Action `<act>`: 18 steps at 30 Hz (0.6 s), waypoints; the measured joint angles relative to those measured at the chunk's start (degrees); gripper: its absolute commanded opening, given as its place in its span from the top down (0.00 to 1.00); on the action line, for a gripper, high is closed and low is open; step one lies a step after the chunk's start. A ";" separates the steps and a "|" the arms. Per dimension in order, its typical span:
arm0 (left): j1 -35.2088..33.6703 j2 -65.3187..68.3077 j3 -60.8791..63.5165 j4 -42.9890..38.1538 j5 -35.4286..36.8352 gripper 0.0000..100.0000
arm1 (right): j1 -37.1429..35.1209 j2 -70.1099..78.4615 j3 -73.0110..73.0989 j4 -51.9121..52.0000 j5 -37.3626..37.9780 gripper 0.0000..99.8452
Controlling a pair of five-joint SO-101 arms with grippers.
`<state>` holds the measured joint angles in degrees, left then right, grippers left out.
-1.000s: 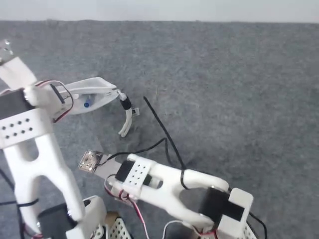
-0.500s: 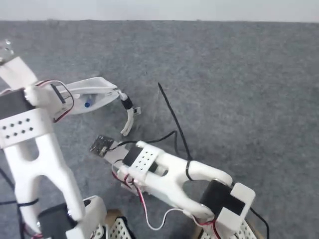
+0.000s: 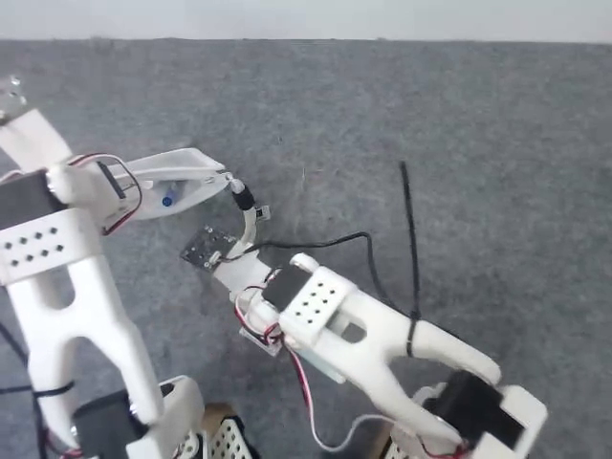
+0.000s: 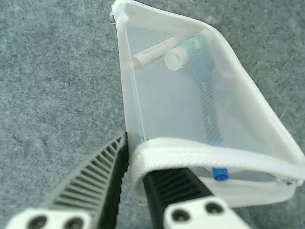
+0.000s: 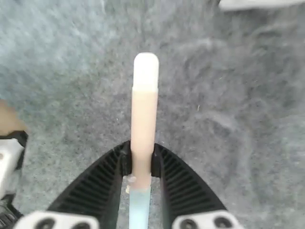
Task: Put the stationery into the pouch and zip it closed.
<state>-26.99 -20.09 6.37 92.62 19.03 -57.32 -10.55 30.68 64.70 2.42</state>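
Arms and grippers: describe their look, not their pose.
Left arm and right arm: white shells, black motors, perforated panels, red, white and black wires. Left gripper and right gripper: black ribbed fingers on white bases.

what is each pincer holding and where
The left pincer clamps the pouch by its white edge band; right pincer grips the pen on its barrel.

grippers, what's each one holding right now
Left gripper: closed on rim of the translucent white mesh pouch.
Right gripper: closed on a slim cream-white capped pen.
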 measured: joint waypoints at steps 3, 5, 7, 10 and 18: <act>0.00 0.00 0.00 0.00 0.00 0.99 | 0.00 -5.27 0.70 0.00 0.00 0.99; 0.00 0.00 0.00 0.00 0.00 0.99 | 0.44 -9.14 1.85 0.00 0.00 0.99; 0.00 0.00 0.00 0.00 0.00 0.99 | 0.97 -13.19 2.99 -0.26 0.00 0.99; 0.00 0.00 0.00 0.00 0.00 0.99 | 1.58 -18.64 5.36 -2.90 0.00 0.99; 0.00 0.00 0.00 -0.09 0.00 0.99 | 1.93 -28.40 9.76 -16.26 0.00 0.99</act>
<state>-26.99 -20.09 6.37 92.53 19.03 -55.38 -38.95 40.44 48.44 2.42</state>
